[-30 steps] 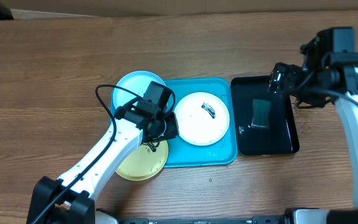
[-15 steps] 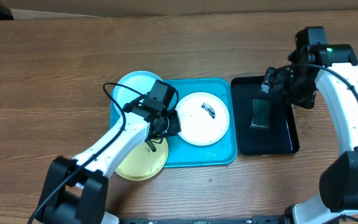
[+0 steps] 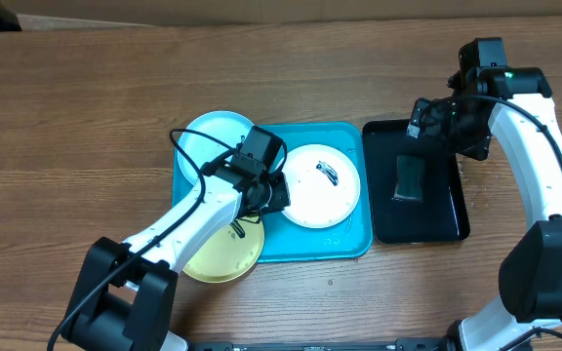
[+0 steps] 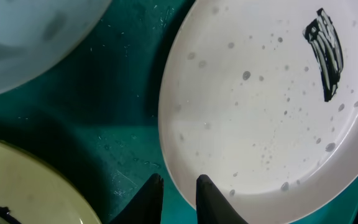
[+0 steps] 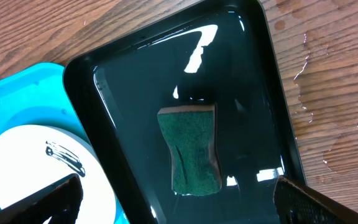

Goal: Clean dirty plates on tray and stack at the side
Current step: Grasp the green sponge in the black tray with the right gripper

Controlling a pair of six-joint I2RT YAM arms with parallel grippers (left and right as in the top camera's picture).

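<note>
The turquoise tray [image 3: 359, 249] holds the white plate [image 3: 318, 190], which has a dark smear. The light blue plate [image 3: 208, 141] overlaps the tray's far left corner. The yellow-green plate [image 3: 218, 261] overlaps its near left corner. My left gripper [image 3: 273, 193] is nearly shut at the white plate's left rim. In the left wrist view the fingers [image 4: 178, 193] straddle the rim of the white plate [image 4: 260, 106], one over the plate and one over the tray [image 4: 123, 106]. My right gripper [image 3: 425, 119] is wide open [image 5: 176, 202] and empty above the green sponge [image 5: 188, 149].
The narrow black tray [image 3: 452, 229] with the green sponge [image 3: 410, 177] and a film of water stands right of the turquoise tray. Water drops [image 5: 309, 93] lie on the wood just right of it. A cable loops over the yellow-green plate.
My left gripper has moved a little right, up to the white plate's rim. My right arm has swung its wrist slightly left over the black tray.
</note>
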